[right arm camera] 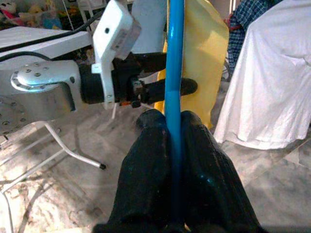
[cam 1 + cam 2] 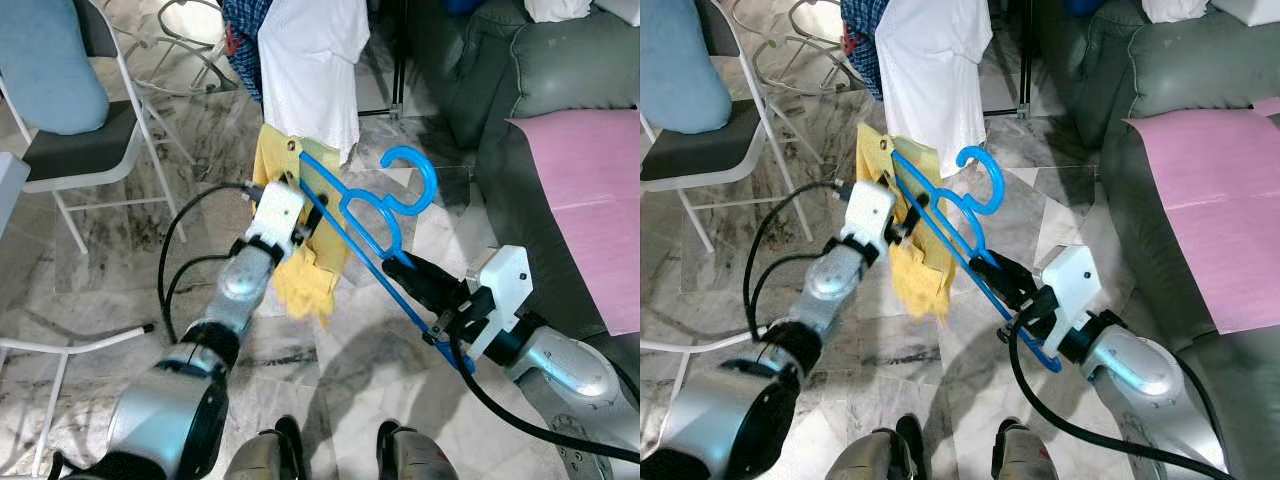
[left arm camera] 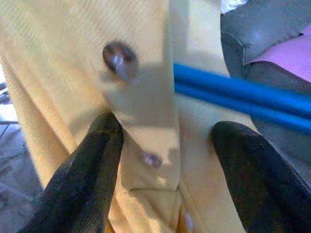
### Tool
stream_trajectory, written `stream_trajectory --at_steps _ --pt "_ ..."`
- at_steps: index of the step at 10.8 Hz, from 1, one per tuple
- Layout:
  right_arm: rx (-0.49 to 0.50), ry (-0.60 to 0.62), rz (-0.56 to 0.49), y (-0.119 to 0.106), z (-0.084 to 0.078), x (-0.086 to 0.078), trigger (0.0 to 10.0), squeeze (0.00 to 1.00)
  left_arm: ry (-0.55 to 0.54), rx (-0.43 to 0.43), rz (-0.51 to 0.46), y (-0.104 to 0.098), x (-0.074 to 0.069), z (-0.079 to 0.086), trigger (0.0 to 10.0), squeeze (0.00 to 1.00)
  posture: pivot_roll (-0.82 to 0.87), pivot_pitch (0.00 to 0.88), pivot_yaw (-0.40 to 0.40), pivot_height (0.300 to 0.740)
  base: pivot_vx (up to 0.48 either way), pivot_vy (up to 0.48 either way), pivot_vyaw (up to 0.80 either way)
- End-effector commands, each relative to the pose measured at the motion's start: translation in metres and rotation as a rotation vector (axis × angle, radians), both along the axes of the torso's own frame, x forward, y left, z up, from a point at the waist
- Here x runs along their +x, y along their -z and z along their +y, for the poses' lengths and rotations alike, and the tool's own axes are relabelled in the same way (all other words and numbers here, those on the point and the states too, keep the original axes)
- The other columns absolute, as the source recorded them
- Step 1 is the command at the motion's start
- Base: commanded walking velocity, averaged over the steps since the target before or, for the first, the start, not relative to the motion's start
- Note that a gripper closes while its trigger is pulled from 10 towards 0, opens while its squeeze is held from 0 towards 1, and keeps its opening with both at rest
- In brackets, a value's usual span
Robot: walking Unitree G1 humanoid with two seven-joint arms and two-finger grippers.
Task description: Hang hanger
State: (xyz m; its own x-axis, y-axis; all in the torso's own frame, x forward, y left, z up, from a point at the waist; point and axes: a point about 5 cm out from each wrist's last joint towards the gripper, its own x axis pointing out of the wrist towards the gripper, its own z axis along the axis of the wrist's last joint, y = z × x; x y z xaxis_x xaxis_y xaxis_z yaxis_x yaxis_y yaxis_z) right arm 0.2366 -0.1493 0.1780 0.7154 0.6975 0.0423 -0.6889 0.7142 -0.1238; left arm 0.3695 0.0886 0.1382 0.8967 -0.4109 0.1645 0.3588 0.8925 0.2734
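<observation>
Above the grey marble floor, toward twelve o'clock, white and checked garments hang. At centre, the yellow buttoned cloth drapes on the far end of the blue plastic hanger. Right hand clamps the hanger's bar, steadying it; left hand sits half-open around the cloth, probably arranging it.

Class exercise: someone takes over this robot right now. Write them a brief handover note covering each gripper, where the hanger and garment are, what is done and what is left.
Right gripper: shut on the blue hanger, low on its bar.
Left gripper: fingers either side of the yellow garment at the hanger's far end; grip unclear.
Done: the garment is on the hanger's far end only, held in mid-air over the marble floor.
Left: get the garment onto the rest of the hanger, then hook the hanger somewhere; white shirt hangs just ahead.
</observation>
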Motion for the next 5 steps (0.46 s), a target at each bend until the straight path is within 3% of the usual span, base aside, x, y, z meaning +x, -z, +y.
stream_trajectory --at_steps 1,3,4,5 --pt "0.033 -0.042 -0.048 -0.0096 0.0045 -0.0034 10.0 0.0 -0.023 0.005 0.004 0.0037 -0.0009 0.0113 10.0 0.0 -0.33 0.216 0.149 0.74 0.0 0.0 0.0" --pt "0.037 -0.055 -0.046 -0.0093 0.0067 -0.0032 10.0 0.0 -0.074 -0.026 0.032 0.0021 0.0033 0.0179 10.0 0.0 -0.32 0.214 0.145 0.74 0.0 0.0 0.0" --pt "0.037 -0.062 -0.046 -0.0097 0.0077 -0.0032 10.0 0.0 -0.08 -0.044 0.044 0.0007 0.005 0.0163 3.7 0.0 -0.32 0.214 0.144 0.74 0.0 0.0 0.0" --pt "0.035 -0.067 -0.047 -0.0104 0.0081 -0.0035 10.0 0.0 -0.082 -0.058 0.047 -0.0018 0.0066 0.0146 0.0 0.0 -0.33 0.213 0.144 0.74 0.0 0.0 0.0"
